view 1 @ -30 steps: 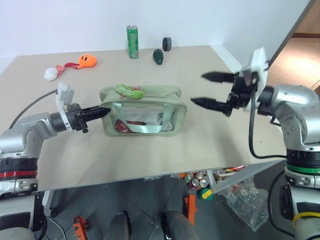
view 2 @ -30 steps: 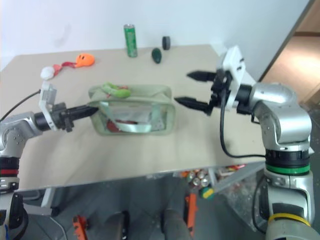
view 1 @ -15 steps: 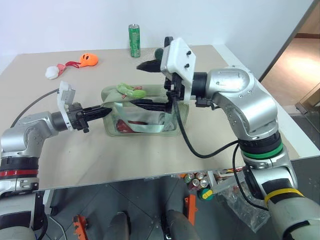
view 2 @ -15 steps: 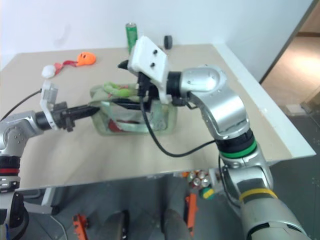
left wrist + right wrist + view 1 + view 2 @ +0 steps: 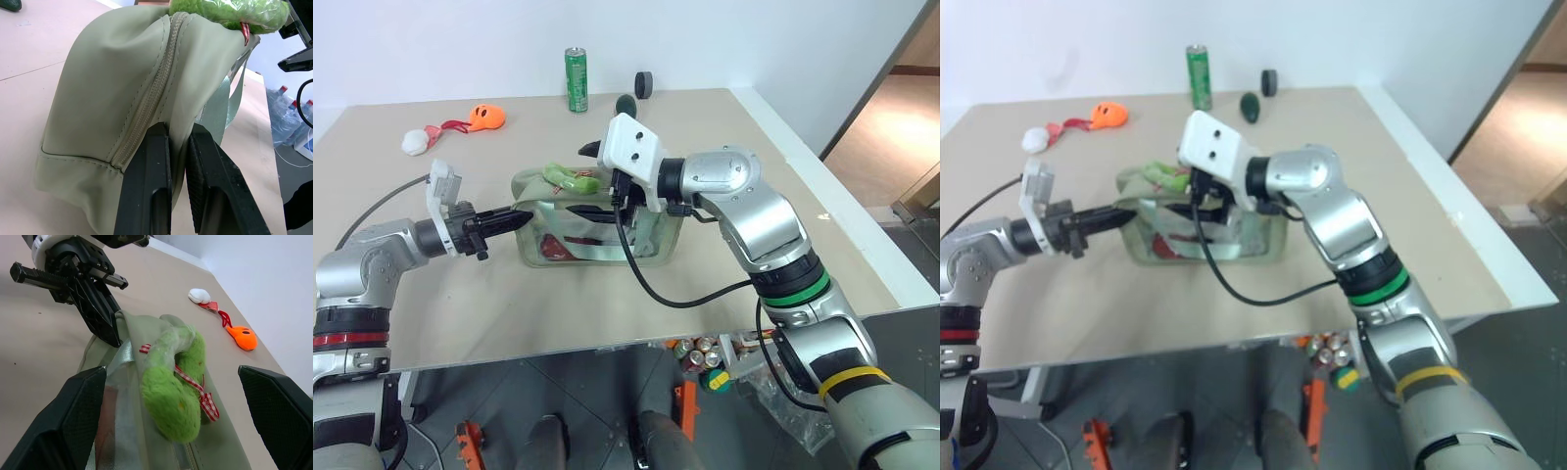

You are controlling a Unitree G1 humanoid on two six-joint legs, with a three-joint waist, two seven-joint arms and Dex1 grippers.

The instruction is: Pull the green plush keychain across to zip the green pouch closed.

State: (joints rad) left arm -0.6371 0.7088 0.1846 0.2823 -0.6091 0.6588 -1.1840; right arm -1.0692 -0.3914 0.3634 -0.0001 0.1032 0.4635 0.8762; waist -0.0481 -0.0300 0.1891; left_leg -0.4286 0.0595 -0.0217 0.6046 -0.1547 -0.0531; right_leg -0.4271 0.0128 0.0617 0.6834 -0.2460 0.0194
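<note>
Right wrist view gives me the lime-green fuzzy plush keychain lying on top of the pale sage-green fabric pouch, framed by my wide-open right hand. My left hand is pinched shut on the pouch's end, which sits on the beige bench. I can read no writing on the tall green can.

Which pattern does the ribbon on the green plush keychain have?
Red-and-white check ribbon, seen best in the right wrist view.

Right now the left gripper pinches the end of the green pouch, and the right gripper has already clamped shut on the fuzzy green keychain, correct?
Not quite. The right gripper is open, its fingers wide on either side of the green plush keychain, as the right wrist view shows. The left gripper does pinch the green pouch.
</note>
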